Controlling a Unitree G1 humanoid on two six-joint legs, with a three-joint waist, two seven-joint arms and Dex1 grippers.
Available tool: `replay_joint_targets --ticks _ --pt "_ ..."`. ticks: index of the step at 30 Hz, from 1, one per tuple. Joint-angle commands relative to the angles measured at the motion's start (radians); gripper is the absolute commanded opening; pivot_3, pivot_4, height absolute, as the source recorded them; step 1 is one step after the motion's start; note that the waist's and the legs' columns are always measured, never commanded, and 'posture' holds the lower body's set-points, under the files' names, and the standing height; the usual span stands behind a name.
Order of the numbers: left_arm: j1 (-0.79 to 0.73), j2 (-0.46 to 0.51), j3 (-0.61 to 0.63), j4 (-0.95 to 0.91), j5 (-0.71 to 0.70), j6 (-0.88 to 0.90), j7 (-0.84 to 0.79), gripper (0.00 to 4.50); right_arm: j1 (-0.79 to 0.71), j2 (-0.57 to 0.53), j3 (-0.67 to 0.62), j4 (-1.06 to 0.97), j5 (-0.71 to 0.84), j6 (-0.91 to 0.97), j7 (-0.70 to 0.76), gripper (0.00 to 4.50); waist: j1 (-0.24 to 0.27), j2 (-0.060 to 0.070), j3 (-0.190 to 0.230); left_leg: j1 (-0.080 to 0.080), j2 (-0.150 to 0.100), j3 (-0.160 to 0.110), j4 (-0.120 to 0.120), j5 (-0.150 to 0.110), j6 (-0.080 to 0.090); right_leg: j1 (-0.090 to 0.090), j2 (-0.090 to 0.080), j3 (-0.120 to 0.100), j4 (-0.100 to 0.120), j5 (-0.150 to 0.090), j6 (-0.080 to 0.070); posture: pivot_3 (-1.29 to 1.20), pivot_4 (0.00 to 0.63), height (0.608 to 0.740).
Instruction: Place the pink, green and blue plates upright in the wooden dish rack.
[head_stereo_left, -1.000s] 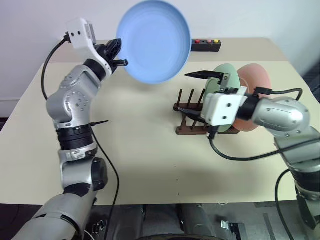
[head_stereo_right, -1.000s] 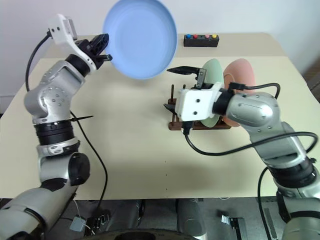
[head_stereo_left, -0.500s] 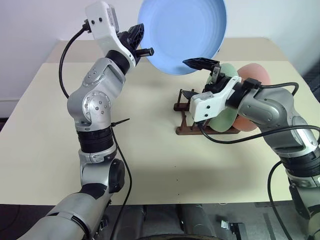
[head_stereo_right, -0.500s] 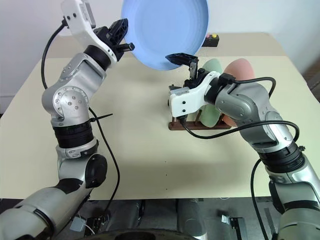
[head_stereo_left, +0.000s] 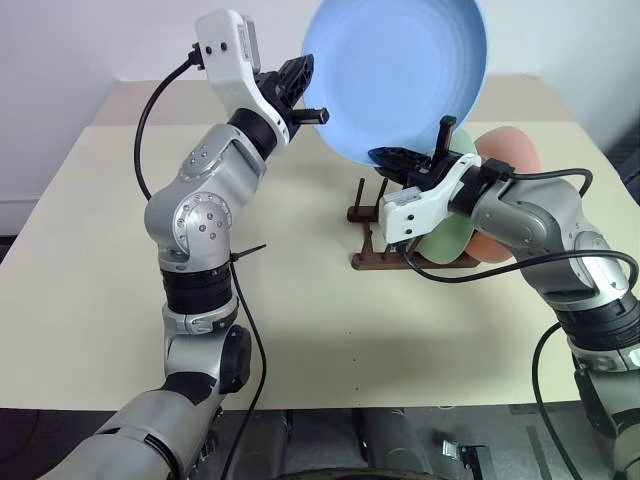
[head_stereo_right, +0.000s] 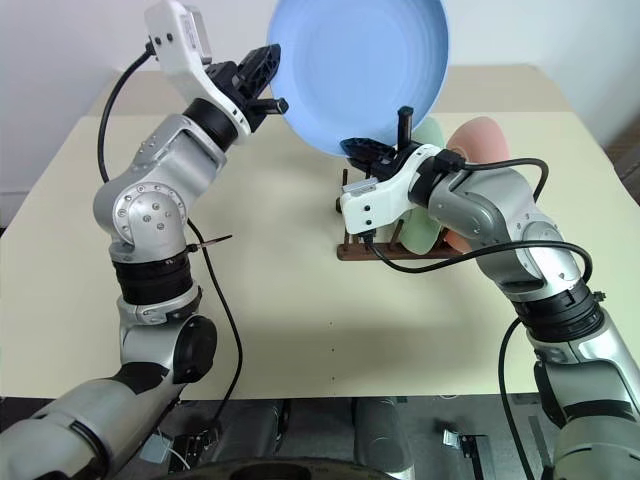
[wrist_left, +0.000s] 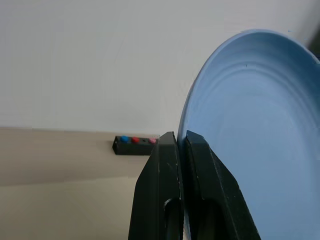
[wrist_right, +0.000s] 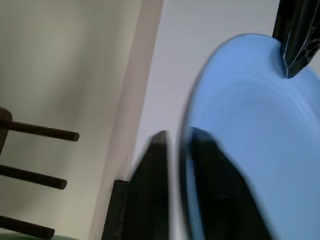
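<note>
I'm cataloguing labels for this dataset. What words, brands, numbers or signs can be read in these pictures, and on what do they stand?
None can be read.
The blue plate, green plate, pink plate and wooden dish rack are plain.
The black button box shows coloured buttons, no legible marking.

Table: bearing dish rack right of centre. In rack, two plates upright: one toward the rack's middle, another just beside it at the right end; pegs at the left end free. Third plate raised on edge above and behind the rack's left end, between left gripper at its left rim and right gripper at its lower rim. Button box at the table's far edge.
</note>
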Motion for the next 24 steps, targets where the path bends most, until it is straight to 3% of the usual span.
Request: replay_joint_targets --ticks 1,6,10,16,19,24 --pt "-0.019 0.002 -0.01 -0.05 -0.024 -0.009 -0.008 0.0 -0.021 0.002 -0.024 -0.008 -0.017 -0.02 -0.009 0.04 0.002 0.0 0.0 0.0 0.0 0.0 0.0 0.0 0.0 0.0 0.0 0.0 0.0 0.0 0.0 0.0 0.15 0.74" --pt "-0.016 0.002 0.011 -0.034 -0.045 -0.009 -0.011 0.0 -0.019 -0.001 -0.032 -0.009 -0.027 -0.042 -0.015 0.04 0.003 0.0 0.0 0.0 0.0 0.0 0.0 0.0 0.0 0.0 0.0 0.0 0.0 0.0 0.0 0.0 0.15 0.74" --pt "-0.028 0.027 0.071 0.012 -0.055 -0.052 -0.005 1.3 -0.019 -0.003 -0.047 -0.011 -0.015 -0.061 -0.019 0.0 0.001 0.0 0.0 0.0 0.0 0.0 0.0 0.0 0.0 0.0 0.0 0.0 0.0 0.0 0.0 0.0 0.15 0.74" --pt "-0.013 0.158 0.085 0.127 0.054 -0.196 -0.034 4.33 -0.025 0.008 -0.074 -0.014 0.036 -0.079 -0.024 0.0 0.001 0.0 0.0 0.0 0.0 0.0 0.0 0.0 0.0 0.0 0.0 0.0 0.0 0.0 0.0 0.0 0.15 0.74" --pt "0.017 0.24 0.082 0.215 0.106 -0.272 -0.071 4.42 -0.033 0.021 -0.092 -0.019 0.089 -0.074 -0.022 0.0 0.0 0.0 0.0 0.0 0.0 0.0 0.0 0.0 0.0 0.0 0.0 0.0 0.0 0.0 0.0 0.0 0.15 0.74" --pt "0.145 0.359 -0.004 0.286 0.157 -0.36 -0.277 4.42 -0.058 0.13 -0.165 -0.083 0.332 0.087 0.024 0.0 -0.015 0.001 0.0 0.001 0.0 0.0 -0.002 0.0 0.0 -0.001 0.0 0.001 0.0 0.0 0.0 0.0 0.15 0.74"
